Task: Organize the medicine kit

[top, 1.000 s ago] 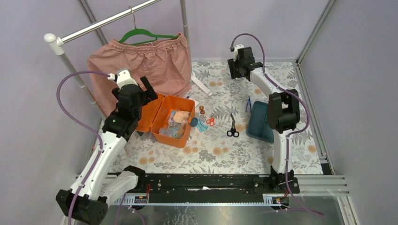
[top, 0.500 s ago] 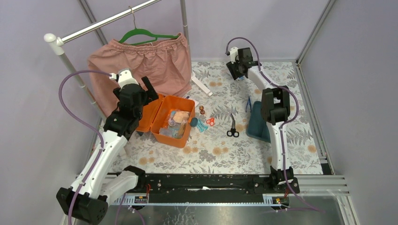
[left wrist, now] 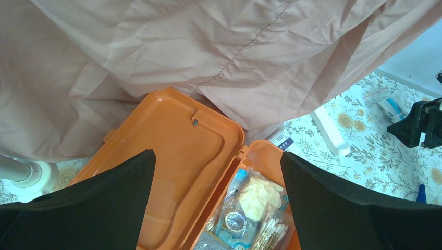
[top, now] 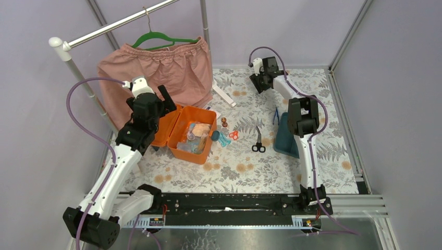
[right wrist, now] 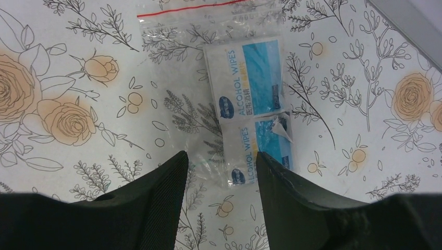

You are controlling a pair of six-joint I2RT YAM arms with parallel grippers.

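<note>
The orange medicine kit box (top: 194,134) lies open at the table's left, lid (left wrist: 172,156) flat, with packets, swabs and gauze inside (left wrist: 250,208). Its dark teal insert tray (top: 289,136) sits at the right beside the right arm. My left gripper (left wrist: 216,172) is open and empty, hovering above the box's hinge. My right gripper (right wrist: 219,161) is open at the far back of the table, its fingertips straddling the near end of a clear zip bag of alcohol wipes (right wrist: 245,99) lying on the floral cloth; it also shows in the left wrist view.
A pink garment (top: 156,73) hangs on a green hanger from a rail behind the box. Black scissors (top: 258,140), small red scissors (top: 233,135), a teal item (top: 221,138), small brown bottles (top: 224,123), blue tweezers (top: 276,115) and a white object (top: 224,95) lie on the cloth.
My right arm has swung left and lowered toward the back of the table. The left arm has barely moved.
</note>
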